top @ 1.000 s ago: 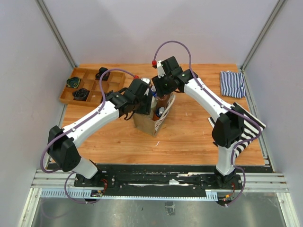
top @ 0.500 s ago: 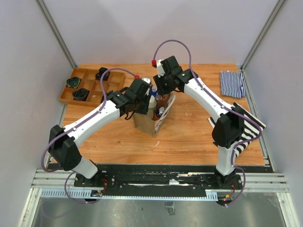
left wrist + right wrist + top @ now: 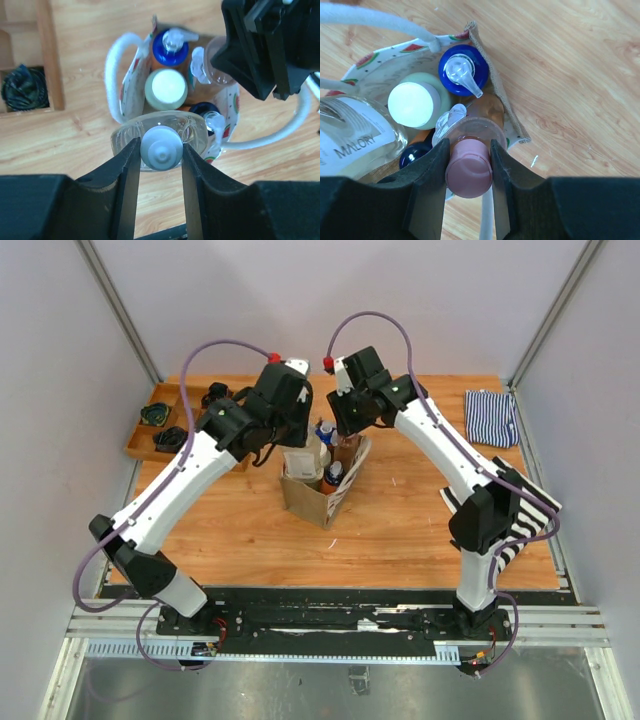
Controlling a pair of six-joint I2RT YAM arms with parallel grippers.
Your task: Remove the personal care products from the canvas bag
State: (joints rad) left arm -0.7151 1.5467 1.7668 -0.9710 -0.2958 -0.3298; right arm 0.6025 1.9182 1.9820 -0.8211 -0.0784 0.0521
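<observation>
The tan canvas bag [image 3: 312, 502] stands upright at the table's middle, holding several bottles. My left gripper [image 3: 298, 438] [image 3: 160, 150] is shut on the pale grey cap of a clear bottle [image 3: 159, 131] [image 3: 304, 462] and holds it above the bag's near-left side. My right gripper [image 3: 346, 436] [image 3: 468, 150] is shut on the pink cap of a clear brownish bottle [image 3: 468, 167] over the bag's far right corner. Inside the bag I see a blue pump bottle [image 3: 462, 70] [image 3: 170, 46], a cream-capped bottle [image 3: 412, 105] [image 3: 166, 89] and a dark blue cap [image 3: 415, 154].
A compartmented wooden tray [image 3: 160, 427] with small black objects lies at the far left. A blue-striped cloth [image 3: 492, 417] lies at the far right, and a black-and-white striped cloth [image 3: 522, 512] hangs over the right edge. The bag's white handles [image 3: 116, 60] loop outward.
My left arm has risen and pulled back, lifting the clear bottle up out of the bag. My right gripper has risen slightly with the pink-capped bottle.
</observation>
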